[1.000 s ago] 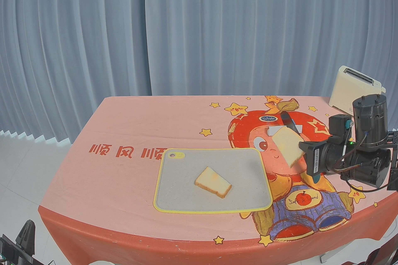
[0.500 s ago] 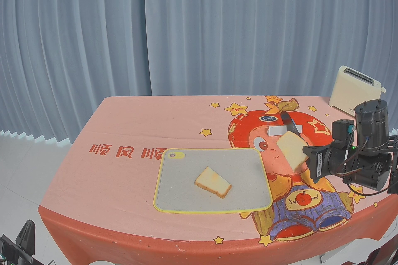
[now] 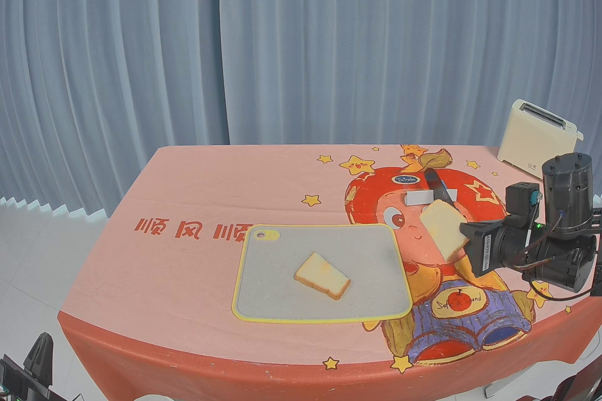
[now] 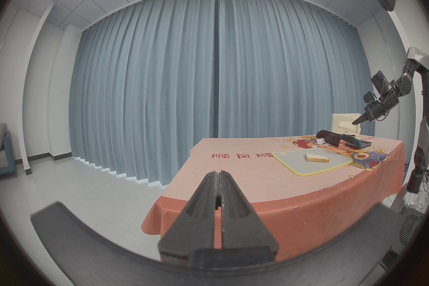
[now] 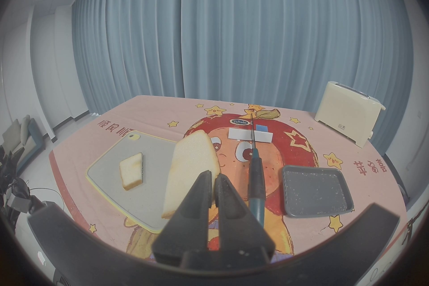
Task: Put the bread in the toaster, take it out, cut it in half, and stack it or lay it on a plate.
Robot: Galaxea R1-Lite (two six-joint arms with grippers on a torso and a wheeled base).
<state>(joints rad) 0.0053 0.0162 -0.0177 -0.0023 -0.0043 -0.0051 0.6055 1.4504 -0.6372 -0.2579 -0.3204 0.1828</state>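
My right gripper (image 3: 465, 235) hangs over the tablecloth just right of the grey cutting board (image 3: 276, 296), shut on a half slice of toasted bread (image 3: 442, 228) that stands tilted on edge. The right wrist view shows that bread (image 5: 190, 166) clamped between the fingers of the right gripper (image 5: 213, 184). A second half slice (image 3: 322, 276) lies flat on the board. A dark knife (image 5: 255, 175) lies on the cloth with its blade on a white rest. Beyond the table's left end, my left gripper (image 4: 218, 179) sits low and shut with nothing in it.
A cream toaster (image 3: 536, 136) stands at the table's far right corner. A dark grey rectangular tray (image 5: 315, 191) lies on the cloth beside the knife, on the toaster's side. The table left of the board is bare cloth. Blue curtains hang behind.
My right gripper has drifted slightly right and toward the table's near edge, carrying the half slice. The bread on the board and the knife have stayed put.
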